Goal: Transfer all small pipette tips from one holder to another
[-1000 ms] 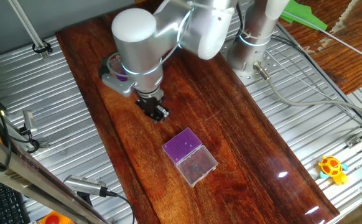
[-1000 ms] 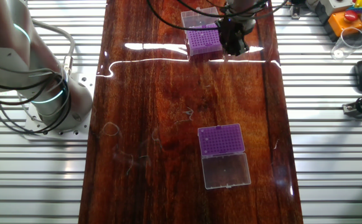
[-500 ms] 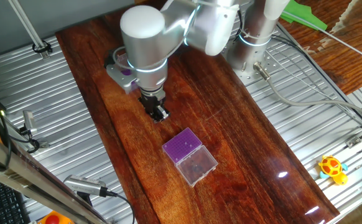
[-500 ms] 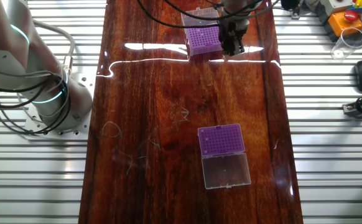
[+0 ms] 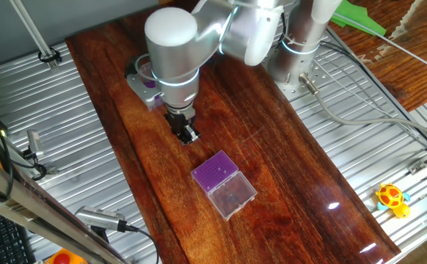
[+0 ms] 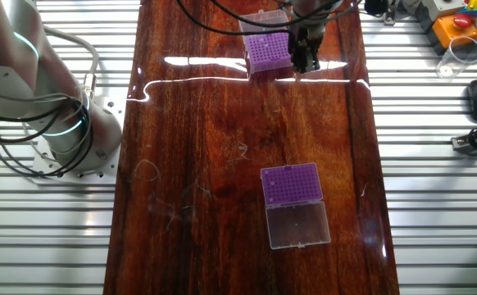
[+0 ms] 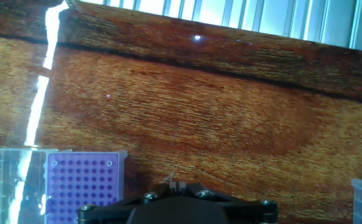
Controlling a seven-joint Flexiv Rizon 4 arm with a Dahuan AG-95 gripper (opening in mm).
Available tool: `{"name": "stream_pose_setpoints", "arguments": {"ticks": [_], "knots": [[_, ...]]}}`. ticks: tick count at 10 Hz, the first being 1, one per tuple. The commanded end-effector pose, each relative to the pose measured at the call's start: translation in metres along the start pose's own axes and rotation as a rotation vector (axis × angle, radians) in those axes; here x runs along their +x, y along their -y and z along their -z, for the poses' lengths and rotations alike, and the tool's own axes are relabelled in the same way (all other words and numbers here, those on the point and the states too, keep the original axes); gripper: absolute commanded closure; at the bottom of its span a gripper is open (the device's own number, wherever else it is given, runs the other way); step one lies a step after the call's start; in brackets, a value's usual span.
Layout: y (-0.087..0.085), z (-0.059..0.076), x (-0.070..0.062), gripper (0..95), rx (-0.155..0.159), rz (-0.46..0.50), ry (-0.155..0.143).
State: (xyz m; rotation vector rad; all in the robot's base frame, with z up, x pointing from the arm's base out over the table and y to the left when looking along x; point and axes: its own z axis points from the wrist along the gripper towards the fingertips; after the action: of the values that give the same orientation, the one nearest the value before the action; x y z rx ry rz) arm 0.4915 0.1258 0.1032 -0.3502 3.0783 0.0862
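Gripper: black two-finger gripper [image 6: 306,59] hangs just beside the purple perforated pipette tip holder with clear hinged lid [image 6: 268,51] at the far end of the dark wooden table [image 6: 222,164]; against the picture a second ago it has only turned in place.
Jaws: drawn close together; a thin pale sliver shows at the tips in the hand view, possibly a small tip, but I cannot tell.
Second holder: matching purple rack with its clear lid laid open [image 6: 292,183], well apart, mid-table; also seen from the other side [image 5: 217,173].
Change: small turn in place only, holders unmoved.
Meaning: judged to be past the pick, in the carrying phase.
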Motion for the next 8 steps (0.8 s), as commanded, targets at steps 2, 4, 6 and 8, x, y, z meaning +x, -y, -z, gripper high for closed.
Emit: {"name": "stream_pose_setpoints", "arguments": {"ticks": [2, 4, 6, 8], "knots": [[0.046, 0.01, 0.025, 95.0, -0.005, 0.079, -0.015], [0.09, 0.014, 0.05, 95.0, -0.005, 0.159, -0.019], [0.125, 0.015, 0.066, 95.0, -0.009, 0.226, -0.019], [0.145, 0.015, 0.077, 95.0, -0.014, 0.232, -0.028]]}}
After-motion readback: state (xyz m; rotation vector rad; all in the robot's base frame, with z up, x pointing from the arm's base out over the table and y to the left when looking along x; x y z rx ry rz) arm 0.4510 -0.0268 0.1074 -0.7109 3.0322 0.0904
